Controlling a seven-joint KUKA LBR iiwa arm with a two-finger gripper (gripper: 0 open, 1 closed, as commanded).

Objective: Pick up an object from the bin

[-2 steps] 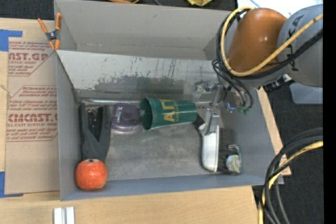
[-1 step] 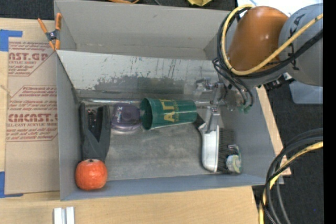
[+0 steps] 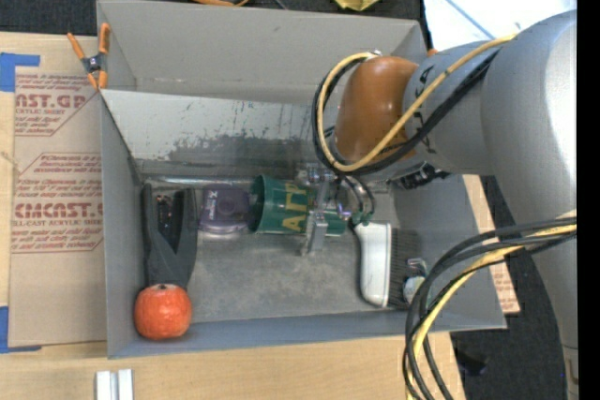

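Hand (image 3: 317, 222): grip state cannot be told. Green lettered cup (image 3: 279, 206) lies on its side, touching it at left. Probably light, rigid, slippery-walled; best taken across the open rim.

**The arm as I see it from my station**

The arm (image 3: 530, 98) I'm driving is a thick, smooth-skinned body in pale silver-grey, with links rounded like barrels. At the wrist I see a glossy orange-brown cover (image 3: 375, 108), domed and egg-shaped. Yellow cables (image 3: 325, 112), paired with black ones, loop around that cover. A second bundle (image 3: 459, 272) of yellow and black lines sweeps in long curves lower down. Under the cover sits the gripper (image 3: 317, 222), a small cluster of bare grey metal parts with dark fittings and thin wires.
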